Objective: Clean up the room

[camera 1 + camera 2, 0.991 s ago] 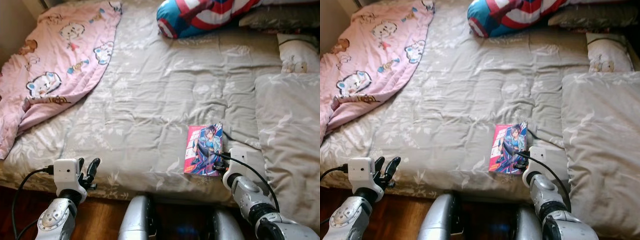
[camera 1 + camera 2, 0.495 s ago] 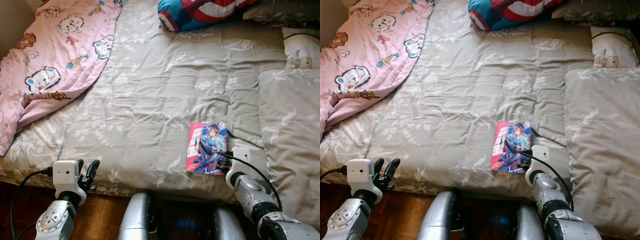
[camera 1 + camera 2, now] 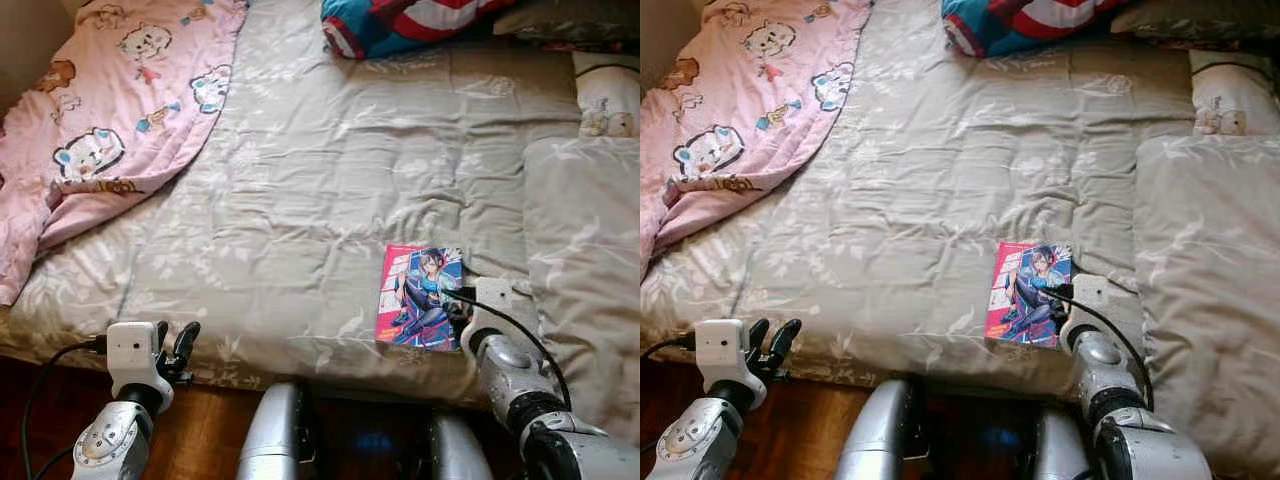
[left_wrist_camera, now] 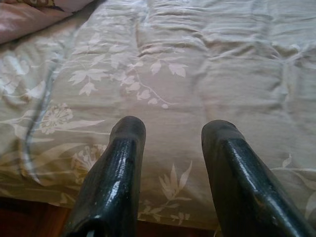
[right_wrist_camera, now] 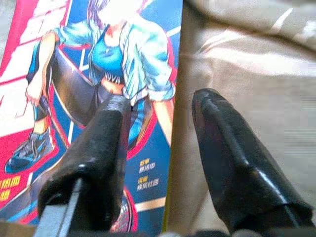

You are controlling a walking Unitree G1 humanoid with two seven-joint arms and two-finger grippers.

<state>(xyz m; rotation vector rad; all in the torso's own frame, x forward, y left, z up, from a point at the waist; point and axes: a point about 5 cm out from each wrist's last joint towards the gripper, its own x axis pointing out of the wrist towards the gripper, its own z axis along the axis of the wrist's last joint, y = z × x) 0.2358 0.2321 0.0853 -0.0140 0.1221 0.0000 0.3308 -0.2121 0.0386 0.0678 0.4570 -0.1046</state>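
Nothing on the bed has shifted since the earlier pictures; the head camera has tilted a little, and the right hand (image 5: 158, 163) has shifted slightly but is still at the same near-right corner of the glossy pink-and-blue comic book (image 3: 420, 296). That book lies flat near the front edge of the grey leaf-patterned quilted bed (image 3: 330, 190), toward its right side, just beside a plain grey pillow (image 3: 585, 270). The right hand's fingers (image 5: 98, 158) stand apart, one over the book's cover and the other over the quilt beside the book's edge. At the bed's front left edge the left hand (image 4: 170, 163) hovers with its fingers spread. A pink bear-print blanket (image 3: 110, 110) covers the far left corner, and a red, white and blue cushion (image 3: 410, 20) lies at the far edge.
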